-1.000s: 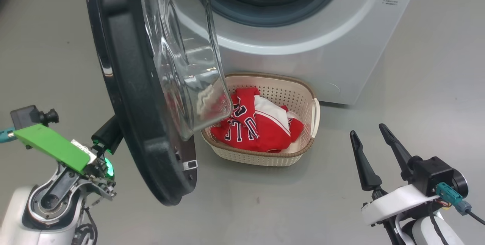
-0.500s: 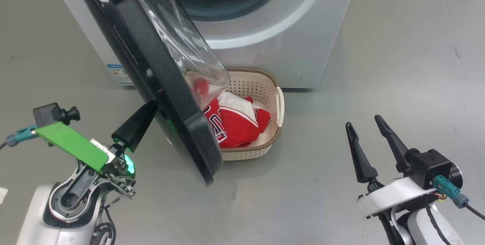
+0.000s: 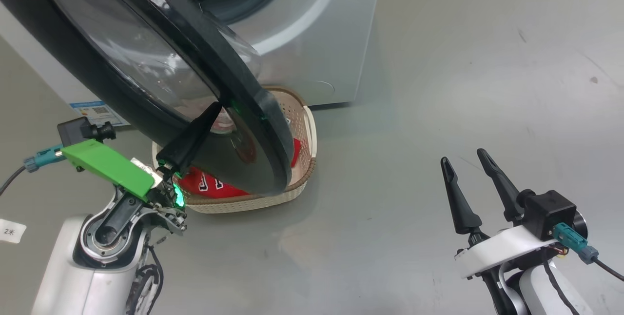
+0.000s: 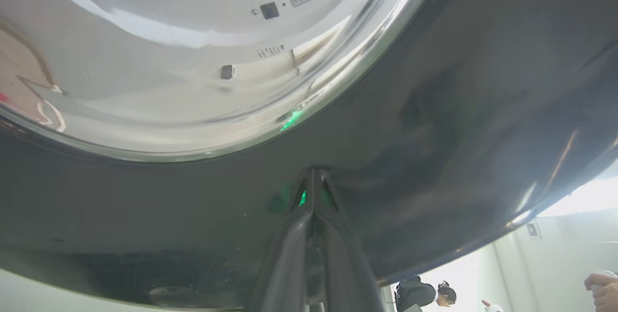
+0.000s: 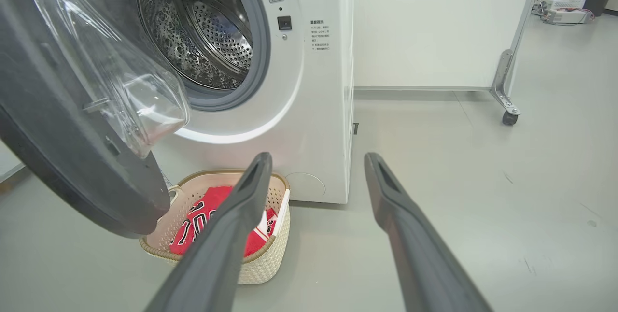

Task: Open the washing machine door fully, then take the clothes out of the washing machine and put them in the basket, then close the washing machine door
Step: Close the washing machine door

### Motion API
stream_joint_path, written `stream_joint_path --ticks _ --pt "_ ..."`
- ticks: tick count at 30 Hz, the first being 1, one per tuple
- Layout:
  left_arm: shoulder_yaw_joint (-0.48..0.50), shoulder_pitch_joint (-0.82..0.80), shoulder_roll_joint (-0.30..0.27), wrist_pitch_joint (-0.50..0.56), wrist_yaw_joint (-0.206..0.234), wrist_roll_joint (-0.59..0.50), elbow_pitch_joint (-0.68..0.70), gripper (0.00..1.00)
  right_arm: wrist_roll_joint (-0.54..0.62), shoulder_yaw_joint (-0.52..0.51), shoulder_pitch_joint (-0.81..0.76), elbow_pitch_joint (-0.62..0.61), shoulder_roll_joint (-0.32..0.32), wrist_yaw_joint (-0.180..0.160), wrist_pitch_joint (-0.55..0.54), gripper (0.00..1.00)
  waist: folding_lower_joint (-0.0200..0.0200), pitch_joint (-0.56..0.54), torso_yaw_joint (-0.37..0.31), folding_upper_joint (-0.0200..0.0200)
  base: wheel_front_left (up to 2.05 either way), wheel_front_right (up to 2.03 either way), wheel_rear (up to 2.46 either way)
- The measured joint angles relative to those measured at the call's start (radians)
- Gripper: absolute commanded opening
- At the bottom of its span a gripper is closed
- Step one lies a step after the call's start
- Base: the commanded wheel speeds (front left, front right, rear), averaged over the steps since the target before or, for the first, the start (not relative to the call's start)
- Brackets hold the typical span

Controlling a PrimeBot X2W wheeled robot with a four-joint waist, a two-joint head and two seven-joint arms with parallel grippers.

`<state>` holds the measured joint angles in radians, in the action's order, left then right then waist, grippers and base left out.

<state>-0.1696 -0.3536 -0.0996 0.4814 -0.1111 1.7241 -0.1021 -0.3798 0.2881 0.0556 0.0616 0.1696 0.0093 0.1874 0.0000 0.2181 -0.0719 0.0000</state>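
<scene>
Pushing at the outer face of the washing machine door (image 3: 146, 71): left gripper (image 3: 214, 107), fingers pinched fully together and holding nothing, tips set against the glossy black rim just below the glass, presumably as a blunt prod for swinging it home. Door half-swung and tilted, not yet latched. Beneath the door's lower edge: the basket (image 3: 298, 178), partly covered, with the clothes (image 3: 209, 187) lying inside in red and white, hence unloading judged complete. Behind the door: the washing machine (image 3: 317, 37), perforated drum (image 5: 207, 36) apparently empty. Well right of the door: right gripper (image 3: 463, 157), fingers spread wide, grasping nothing, standing clear of the likely swing path.
</scene>
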Motion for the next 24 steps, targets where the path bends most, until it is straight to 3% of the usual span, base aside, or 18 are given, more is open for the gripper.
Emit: stream_joint_path --ticks 24 --pt "0.033 -0.237 0.027 -0.139 0.018 -0.083 -0.207 0.00 -0.019 0.002 0.029 0.034 -0.019 0.025 0.013 1.00 0.0000 0.034 -0.180 0.0000 0.00 0.00 0.00"
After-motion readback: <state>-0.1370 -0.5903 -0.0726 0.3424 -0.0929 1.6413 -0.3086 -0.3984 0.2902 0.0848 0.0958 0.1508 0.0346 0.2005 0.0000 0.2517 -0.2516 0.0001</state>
